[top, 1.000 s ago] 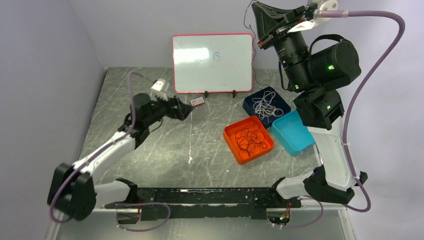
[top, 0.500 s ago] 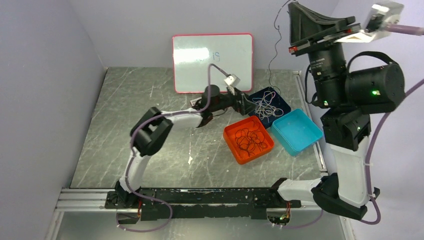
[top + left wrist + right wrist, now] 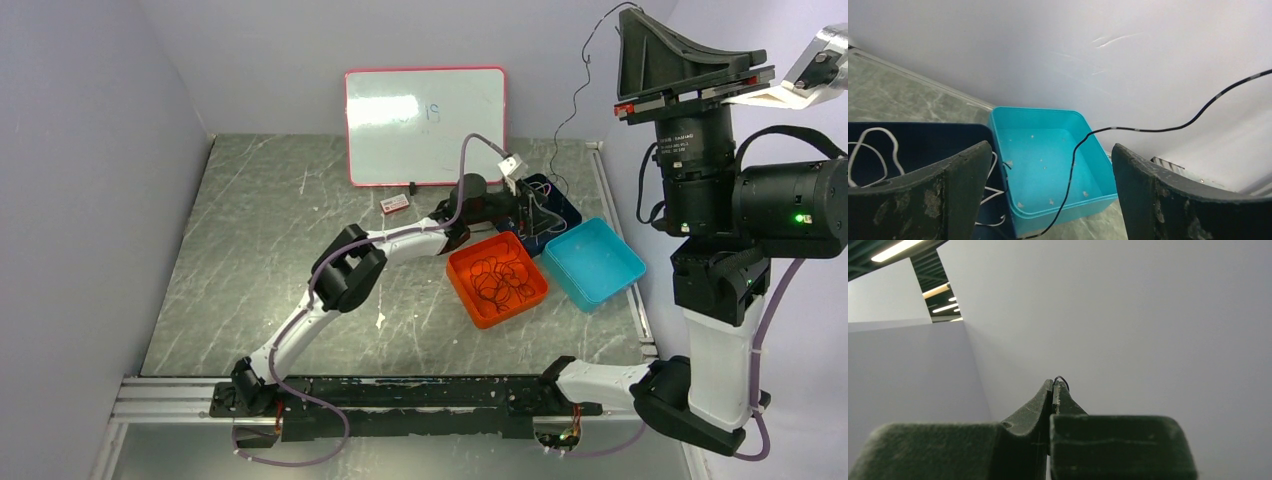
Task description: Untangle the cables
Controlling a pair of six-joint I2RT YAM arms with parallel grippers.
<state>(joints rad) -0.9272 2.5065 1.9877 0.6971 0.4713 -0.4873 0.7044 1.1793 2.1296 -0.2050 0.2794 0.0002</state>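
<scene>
My right gripper (image 3: 625, 14) is raised high at the back right, shut on a thin black cable (image 3: 579, 92). The cable hangs down from it to the dark blue tray (image 3: 566, 208). In the right wrist view the fingers (image 3: 1053, 386) are pressed together with a black cable loop (image 3: 1062, 379) at their tips. My left gripper (image 3: 531, 207) is open over the dark blue tray. In the left wrist view it (image 3: 1050, 150) is empty. The black cable (image 3: 1072, 167) runs between its fingers without touching them. White cables (image 3: 874, 145) lie in the dark blue tray (image 3: 923, 140).
An orange tray (image 3: 463, 266) holding black cable loops (image 3: 498, 281) sits mid-table. An empty teal tray (image 3: 596, 264) stands to its right, and shows in the left wrist view (image 3: 1048, 150). A whiteboard (image 3: 425, 125) stands at the back, with a small red-and-white item (image 3: 396, 204) before it.
My left arm has swung right from the whiteboard's left side to the dark blue tray. My right arm has moved right and higher, drawing the black cable up.
</scene>
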